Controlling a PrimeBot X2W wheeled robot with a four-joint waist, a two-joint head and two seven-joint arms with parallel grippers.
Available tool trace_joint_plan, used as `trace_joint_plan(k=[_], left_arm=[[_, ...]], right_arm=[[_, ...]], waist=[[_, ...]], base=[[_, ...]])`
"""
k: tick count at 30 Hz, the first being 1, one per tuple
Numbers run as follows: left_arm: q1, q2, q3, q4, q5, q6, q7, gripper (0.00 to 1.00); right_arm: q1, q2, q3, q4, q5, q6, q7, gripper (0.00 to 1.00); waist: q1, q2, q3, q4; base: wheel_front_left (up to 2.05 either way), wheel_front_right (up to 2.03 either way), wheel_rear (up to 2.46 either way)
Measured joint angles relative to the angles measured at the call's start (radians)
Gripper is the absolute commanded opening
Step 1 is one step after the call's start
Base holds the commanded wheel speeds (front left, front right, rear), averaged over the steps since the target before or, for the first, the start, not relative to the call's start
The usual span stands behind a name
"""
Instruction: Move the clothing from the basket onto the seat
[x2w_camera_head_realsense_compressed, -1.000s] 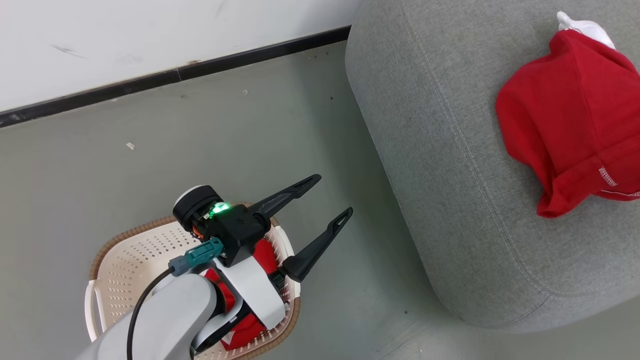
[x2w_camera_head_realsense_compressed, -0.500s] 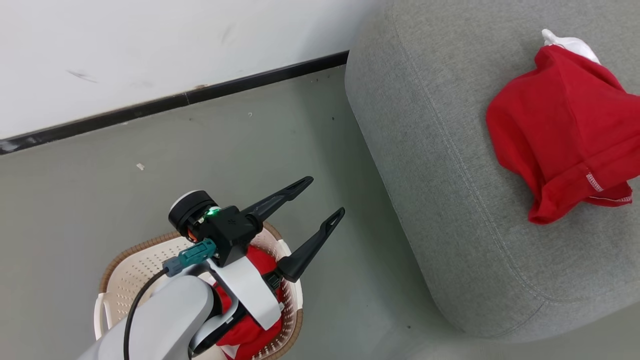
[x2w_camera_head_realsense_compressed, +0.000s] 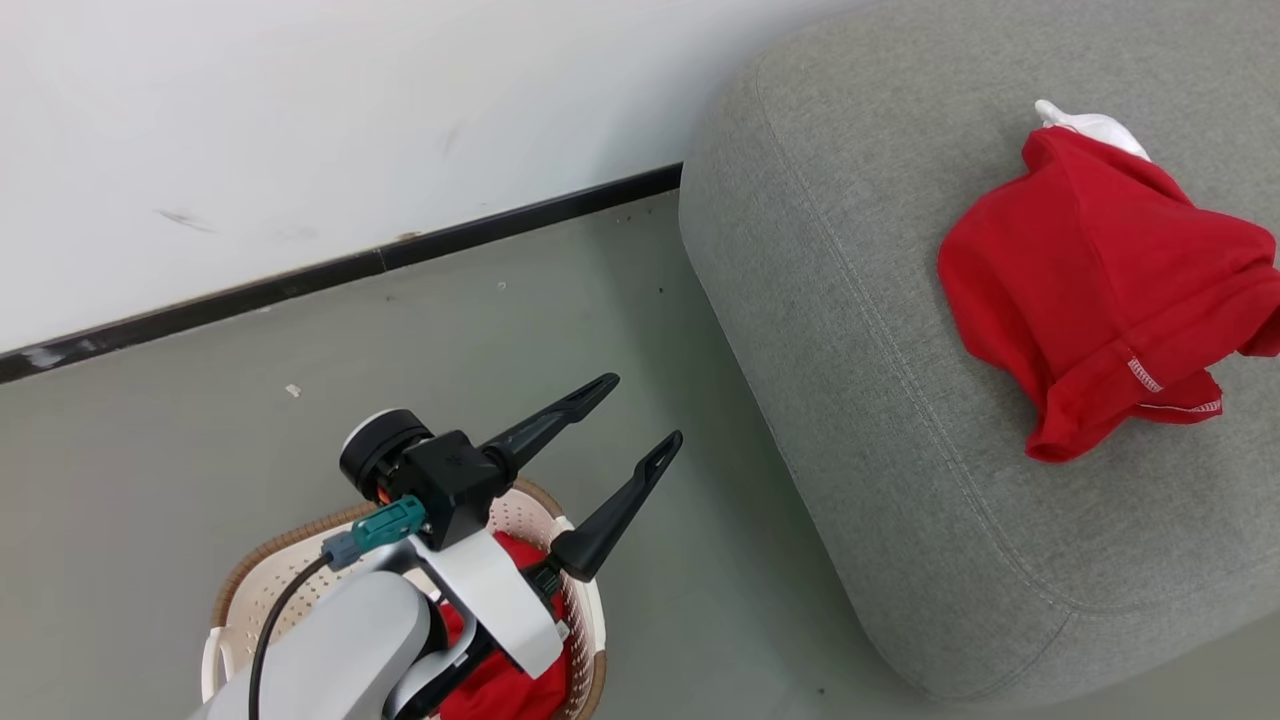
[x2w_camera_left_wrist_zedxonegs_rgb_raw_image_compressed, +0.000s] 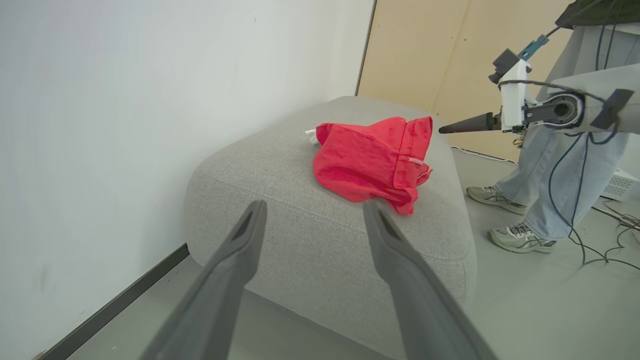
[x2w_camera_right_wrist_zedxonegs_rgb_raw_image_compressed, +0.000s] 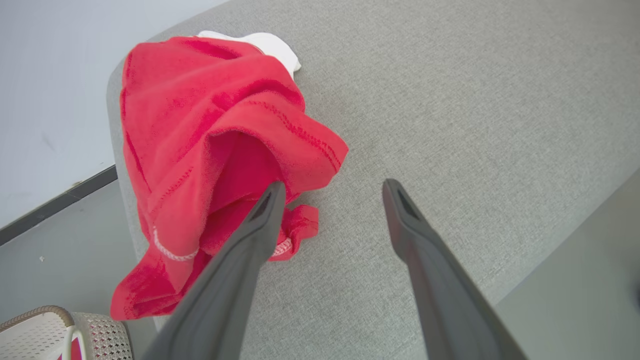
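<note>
One crumpled red garment, white trim, on grey seat, left gripper and right gripper splayed, empty.

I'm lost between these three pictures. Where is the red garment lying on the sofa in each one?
Head view: red garment at the right, on the grey sofa.
Left wrist view: red garment at the centre.
Right wrist view: red garment at the upper left.
Shared landmark: the grey sofa beneath it.

Open floor between basket and sofa; sofa's near end bare; a person stands beyond it.
</note>
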Motion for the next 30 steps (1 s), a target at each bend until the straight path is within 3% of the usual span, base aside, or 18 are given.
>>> trace_joint_plan(k=[16, 30], left_arm=[[0.077, -0.022, 0.045, 0.033, -0.029, 0.037, -0.036, 1.00], [0.130, -0.025, 0.112, 0.050, -0.035, 0.096, -0.053, 1.00]], right_arm=[[0.001, -0.114, 0.051, -0.285, 0.004, 0.000, -0.057, 1.00], [0.030, -0.092, 0.076, -0.426, -0.014, 0.000, -0.212, 1.00]], waist=[[0.0000, 0.0000, -0.086, 0.038], [0.0000, 0.0000, -0.135, 0.123]], base=[[0.00, 0.00, 0.00], [0.00, 0.00, 0.00]])
